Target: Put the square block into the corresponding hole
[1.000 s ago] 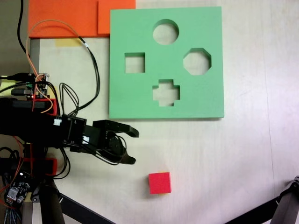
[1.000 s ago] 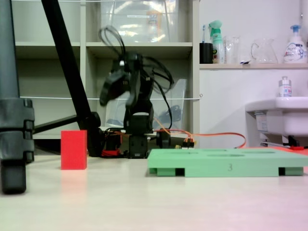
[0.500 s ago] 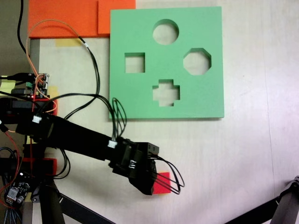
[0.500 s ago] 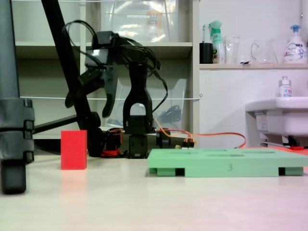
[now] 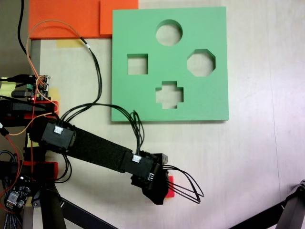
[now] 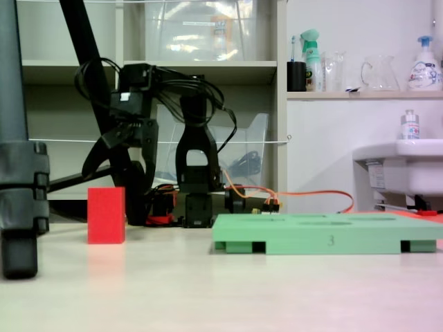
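In a fixed view from the side, the square block (image 6: 106, 215), a red foam cube, stands on the table left of the green foam board (image 6: 325, 238). My gripper (image 6: 118, 169) hangs open just above the cube, with a finger spread to each side and nothing between them. From above, the arm reaches from the left and the gripper (image 5: 159, 192) points down over the cube (image 5: 170, 183), of which a red sliver shows. The corresponding hole (image 5: 137, 64) is the square cutout at the middle left of the green board (image 5: 190, 102), well away from the gripper.
The board also has round (image 5: 169, 32), octagonal (image 5: 201, 62) and cross-shaped (image 5: 169, 94) cutouts. Orange foam slabs (image 5: 71, 16) lie at the top left. Black tripod legs (image 5: 291, 210) cross the lower corners, and a thick tripod foot (image 6: 17, 200) stands left of the cube. Loose cables (image 5: 186, 188) trail from the wrist.
The arm swung out from beside the board and stretched toward the cube. The gripper turned downward, came over the cube and sank closer to it, opening wider.
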